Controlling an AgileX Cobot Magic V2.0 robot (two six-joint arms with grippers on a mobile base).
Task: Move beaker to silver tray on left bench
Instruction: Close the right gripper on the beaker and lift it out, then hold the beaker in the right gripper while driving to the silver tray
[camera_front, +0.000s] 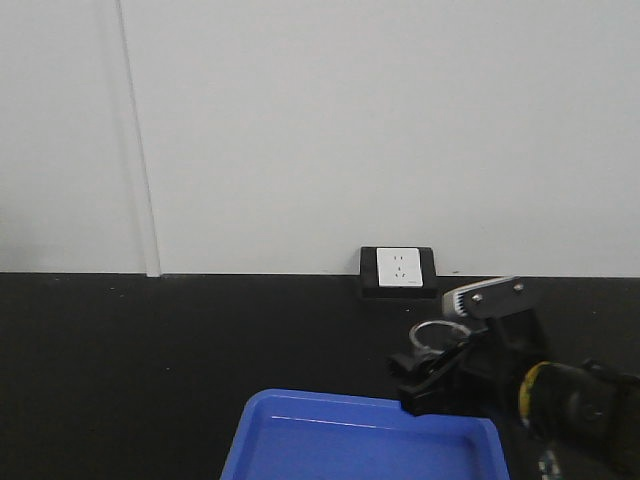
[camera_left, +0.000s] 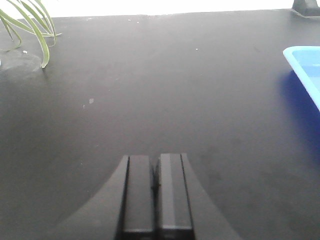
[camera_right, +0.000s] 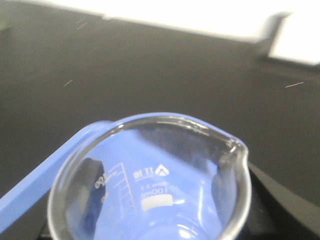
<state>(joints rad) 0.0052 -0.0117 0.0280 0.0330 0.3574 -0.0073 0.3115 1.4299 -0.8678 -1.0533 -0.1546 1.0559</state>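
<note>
**Beaker gripped at the blue tray's far corner**

The beaker (camera_right: 150, 175) is clear, colourless glass with a round rim. In the right wrist view a small pouring spout sits at its 3 o'clock, and a white printed scale and a "100" mark read mirrored through the wall. The right gripper (camera_front: 432, 362) clasps it between dark fingers at the 1 o'clock corner of the blue tray (camera_front: 300, 430), over the black countertop (camera_left: 150, 75). From the front only its rim shows, as the fingers hide the body. The blurred wrist view cuts off its base, but it is held in the air, not resting on anything. The left gripper (camera_left: 156, 197) has its fingers pressed together, holding nothing.
</note>
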